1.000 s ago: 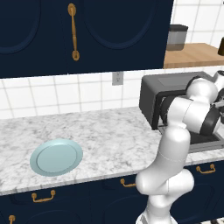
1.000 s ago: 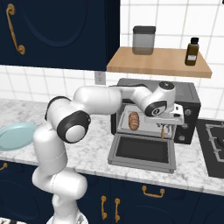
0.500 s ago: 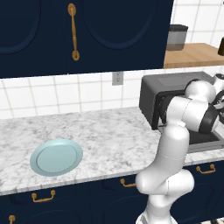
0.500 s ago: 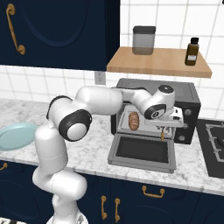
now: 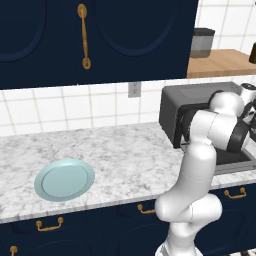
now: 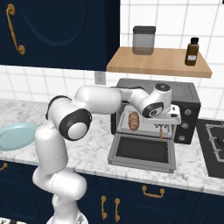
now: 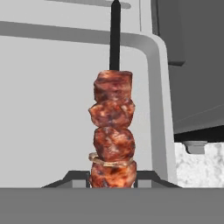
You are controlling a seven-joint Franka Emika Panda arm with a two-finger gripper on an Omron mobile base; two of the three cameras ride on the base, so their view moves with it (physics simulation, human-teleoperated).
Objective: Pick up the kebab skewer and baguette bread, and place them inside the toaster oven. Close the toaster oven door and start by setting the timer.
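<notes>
My gripper point(image 7: 113, 178) is shut on the kebab skewer point(image 7: 113, 127), whose reddish-brown meat chunks and dark stick point away from the hand. In the right base view the gripper point(image 6: 162, 124) hangs at the right of the toaster oven point(image 6: 188, 98) mouth, and the skewer point(image 6: 161, 131) dangles just above the oven tray; the toaster oven door point(image 6: 142, 151) lies open and flat. The baguette bread point(image 6: 133, 121) lies inside the oven at the left. From the left base view the toaster oven point(image 5: 180, 107) stands behind my arm.
A pale blue plate point(image 5: 64, 179) sits on the marble counter point(image 5: 130, 155) to the left, seen also as the plate point(image 6: 15, 134). A wooden shelf point(image 6: 159, 65) with a jar and a bottle hangs above the oven. A stove point(image 6: 214, 148) adjoins it on the right.
The wrist has shifted slightly at the oven mouth. The skewer stays in my grip at nearly the same spot above the oven tray.
</notes>
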